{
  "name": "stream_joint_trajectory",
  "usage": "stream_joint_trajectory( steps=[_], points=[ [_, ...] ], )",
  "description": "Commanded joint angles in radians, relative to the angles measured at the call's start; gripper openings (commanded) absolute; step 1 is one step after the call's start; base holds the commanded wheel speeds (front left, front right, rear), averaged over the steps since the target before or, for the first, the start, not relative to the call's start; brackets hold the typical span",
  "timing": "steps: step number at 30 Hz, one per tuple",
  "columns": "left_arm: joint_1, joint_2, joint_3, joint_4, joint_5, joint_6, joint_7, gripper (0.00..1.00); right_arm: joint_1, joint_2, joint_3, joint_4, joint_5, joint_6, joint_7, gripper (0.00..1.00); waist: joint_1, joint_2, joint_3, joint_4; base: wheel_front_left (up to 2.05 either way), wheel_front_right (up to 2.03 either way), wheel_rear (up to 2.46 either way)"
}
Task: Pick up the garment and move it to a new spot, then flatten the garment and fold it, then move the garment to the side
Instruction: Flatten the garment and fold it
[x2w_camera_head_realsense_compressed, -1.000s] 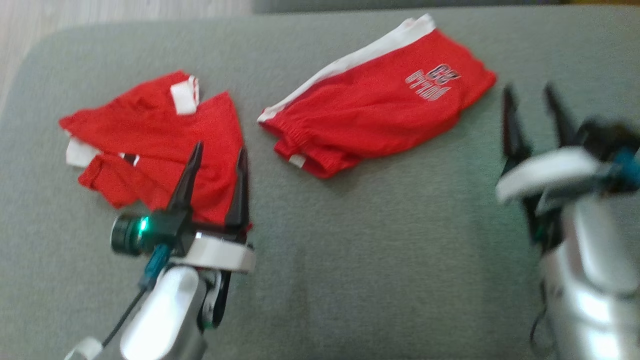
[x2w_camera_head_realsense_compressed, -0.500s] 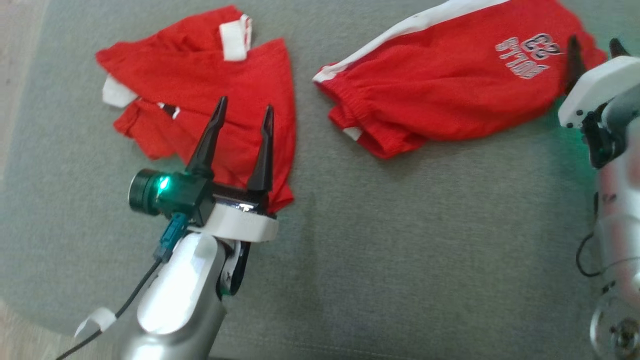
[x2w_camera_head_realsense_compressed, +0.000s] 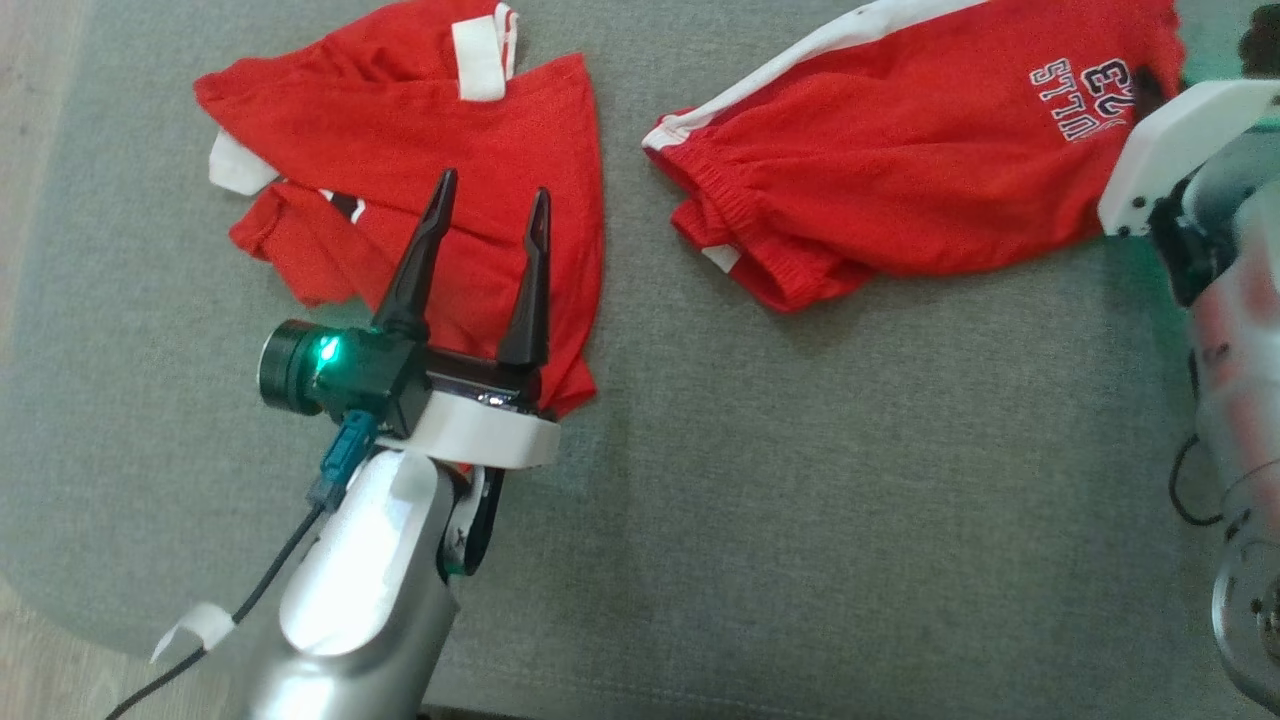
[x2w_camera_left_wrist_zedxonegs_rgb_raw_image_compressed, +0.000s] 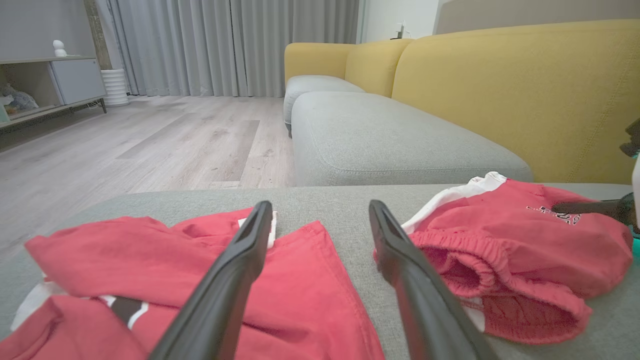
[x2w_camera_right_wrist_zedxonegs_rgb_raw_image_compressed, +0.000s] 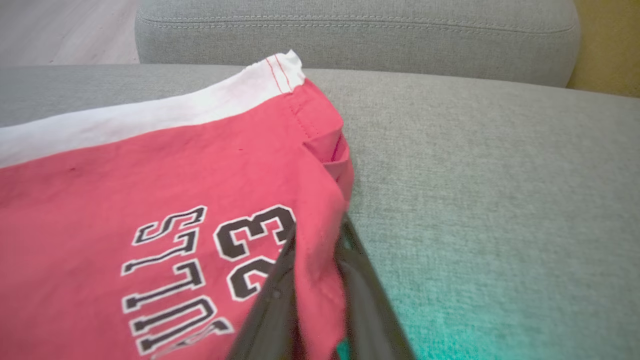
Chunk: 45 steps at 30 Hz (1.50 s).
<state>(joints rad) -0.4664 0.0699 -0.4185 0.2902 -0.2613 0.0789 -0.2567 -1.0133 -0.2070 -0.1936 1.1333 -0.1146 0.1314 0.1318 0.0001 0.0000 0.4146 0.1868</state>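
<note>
Looks barely started: right pincer (x2w_camera_right_wrist_zedxonegs_rgb_raw_image_compressed: 319, 235) clamped on the hem corner of the red shorts (x2w_camera_right_wrist_zedxonegs_rgb_raw_image_compressed: 150, 165), cloth sprawling off to its left over the grey cushion (x2w_camera_head_realsense_compressed: 800, 500), seemingly not lifted yet. Leaves the carry to a new spot, the flattening, the fold and the shove aside all to do, probably. Also got the left pincer (x2w_camera_head_realsense_compressed: 492, 190) spread wide over a second red garment (x2w_camera_head_realsense_compressed: 400, 150) just under its tips, gripping nothing, and everything lying loose rather than in any bin.

The right gripper (x2w_camera_right_wrist_zedxonegs_rgb_raw_image_compressed: 319, 235) pinches the hem of the red shorts (x2w_camera_right_wrist_zedxonegs_rgb_raw_image_compressed: 175, 165) (white side stripe, black-outlined "23") between its two dark fingers (x2w_camera_right_wrist_zedxonegs_rgb_raw_image_compressed: 272, 310), on a grey sofa cushion (x2w_camera_right_wrist_zedxonegs_rgb_raw_image_compressed: 475, 175), green light tinting the cushion nearby.
</note>
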Motion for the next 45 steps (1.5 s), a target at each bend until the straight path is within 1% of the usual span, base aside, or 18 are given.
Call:
stream_joint_trajectory(
  steps=[1,7,11,14,19,22,27,31,37,44,45],
  points=[
    [-0.02,0.011,0.04,-0.023,0.011,-0.003,-0.005,1.0,0.001,0.012,0.025,0.001,0.009,-0.001,-0.015,0.0,-0.0001,0.0,-0.009,-0.01,0.0,0.0,0.0],
    [0.0,0.009,0.063,-0.017,0.015,-0.011,-0.005,1.0,0.009,-0.002,0.063,0.021,0.077,-0.001,-0.123,0.0,-0.0001,0.0,-0.059,-0.054,0.0,0.0,0.0],
    [0.022,0.011,0.079,-0.018,0.019,-0.014,-0.005,1.0,0.045,-0.025,0.08,0.017,0.138,-0.001,-0.176,0.0,-0.0001,0.0,-0.098,-0.092,0.0,0.0,0.0],
    [0.038,0.013,0.089,-0.018,0.022,-0.017,-0.005,1.0,0.09,-0.069,0.089,0.009,0.176,-0.001,-0.202,0.0,-0.0001,0.0,-0.122,-0.116,0.0,0.0,0.0],
    [0.051,0.009,0.097,-0.021,0.027,-0.022,-0.005,1.0,0.173,-0.176,0.041,0.014,0.218,-0.001,-0.234,0.0,-0.0001,0.0,-0.145,-0.131,0.0,0.0,0.0],
    [0.059,0.009,0.104,-0.024,0.03,-0.026,-0.005,1.0,0.2,-0.192,0.012,0.017,0.237,-0.001,-0.249,0.0,-0.0001,0.0,-0.149,-0.135,0.0,0.0,0.0],
    [0.07,0.008,0.109,-0.022,0.036,-0.033,-0.005,1.0,0.209,-0.182,0.0,-0.002,0.261,-0.001,-0.285,0.0,-0.0001,0.0,-0.156,-0.132,0.0,0.0,0.0],
    [0.081,0.008,0.114,-0.012,0.039,-0.036,-0.005,1.0,0.204,-0.148,0.018,-0.032,0.281,-0.001,-0.313,0.0,-0.0001,0.0,-0.18,-0.127,0.0,0.0,0.0],
    [0.105,0.011,0.123,-0.001,0.038,-0.037,-0.005,1.0,0.213,-0.075,0.104,-0.118,0.349,-0.001,-0.332,0.0,-0.0001,0.0,-0.238,-0.12,0.0,0.0,0.0],
    [0.132,0.009,0.123,0.001,0.033,-0.041,-0.005,1.0,0.263,0.007,0.244,-0.237,0.451,-0.001,-0.305,0.0,-0.0001,0.0,-0.29,-0.091,0.0,0.0,0.0],
    [0.132,0.009,0.123,0.001,0.033,-0.041,-0.005,1.0,0.263,0.007,0.244,-0.237,0.451,-0.001,-0.305,0.0,-0.0001,0.0,-0.29,-0.091,0.0,0.0,0.0]
  ],
)
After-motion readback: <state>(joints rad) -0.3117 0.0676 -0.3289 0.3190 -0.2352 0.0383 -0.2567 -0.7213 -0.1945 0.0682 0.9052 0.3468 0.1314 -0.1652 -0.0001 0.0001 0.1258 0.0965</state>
